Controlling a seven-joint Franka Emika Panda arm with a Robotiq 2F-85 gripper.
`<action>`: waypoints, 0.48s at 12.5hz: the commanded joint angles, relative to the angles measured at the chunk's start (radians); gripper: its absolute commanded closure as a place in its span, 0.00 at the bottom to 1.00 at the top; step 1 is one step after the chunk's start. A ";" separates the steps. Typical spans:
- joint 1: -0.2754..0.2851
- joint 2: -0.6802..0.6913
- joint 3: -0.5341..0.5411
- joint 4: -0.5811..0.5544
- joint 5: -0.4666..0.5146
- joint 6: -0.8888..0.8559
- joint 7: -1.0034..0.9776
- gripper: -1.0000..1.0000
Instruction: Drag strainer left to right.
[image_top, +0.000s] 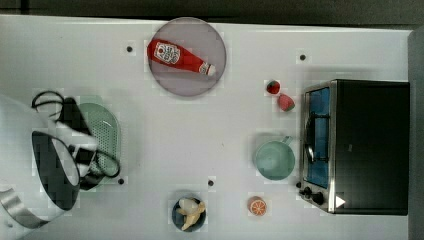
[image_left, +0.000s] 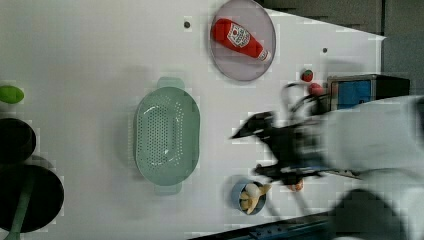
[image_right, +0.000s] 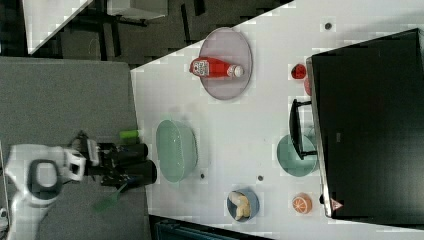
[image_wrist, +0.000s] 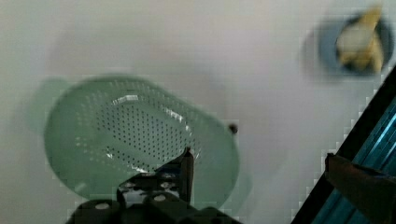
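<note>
Open lane: bare table (image_top: 165, 140) runs from the strainer (image_top: 102, 132) toward the top view's right.
End of lane: cup (image_top: 274, 159), just beside the oven (image_top: 367, 145).
Upper side: plate (image_top: 189, 56) with ketchup bottle (image_top: 180, 56); two strawberries (image_top: 279, 95) near the oven.
Lower side: banana bowl (image_top: 190, 214) and orange half (image_top: 257, 206).

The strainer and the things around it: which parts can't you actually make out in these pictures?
- Strainer: in the top view the arm covers its left part.
- Gripper: motion-blurred in the left view, so its shape is smeared.
- Cup: in the right view the oven's handle crosses it.
- Bowl: blurred in the wrist view, so its contents are unclear.
</note>
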 joint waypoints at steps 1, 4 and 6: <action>-0.021 0.026 0.027 -0.018 -0.008 0.119 0.358 0.00; -0.019 0.139 0.033 -0.096 -0.035 0.320 0.371 0.00; -0.018 0.202 0.027 -0.158 -0.058 0.479 0.371 0.00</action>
